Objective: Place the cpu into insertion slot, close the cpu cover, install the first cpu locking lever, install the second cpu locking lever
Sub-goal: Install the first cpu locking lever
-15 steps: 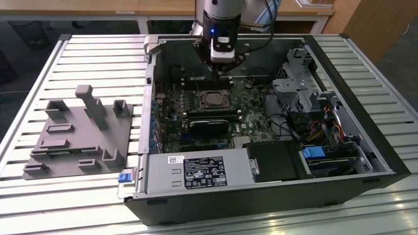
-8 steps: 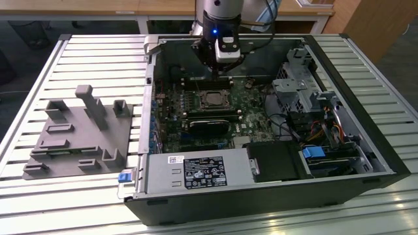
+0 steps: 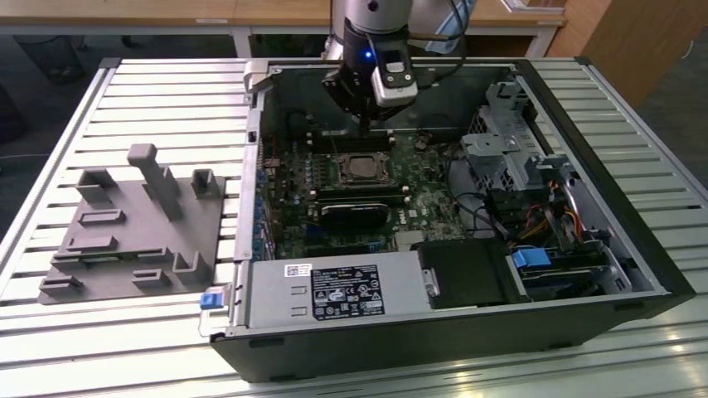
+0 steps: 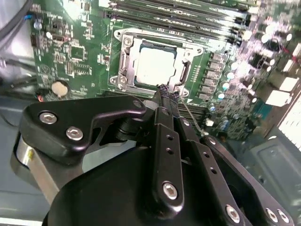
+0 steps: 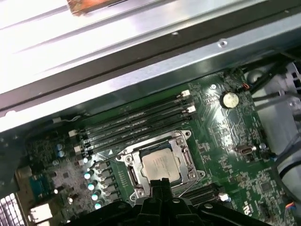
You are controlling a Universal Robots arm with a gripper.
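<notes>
Tool (image 4: 164, 94) pinched closed at cover (image 4: 153, 63) edge; cpu (image 4: 154, 64) seated, cover down; we judge lever step, needing precise hooking.

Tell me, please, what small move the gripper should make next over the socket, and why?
Probably a slight descent onto the thin wire lever at the socket's edge. The cpu already sits in the insertion slot with the cpu cover lying around it, and the gripper, fingers together, sits just beside that frame.
</notes>
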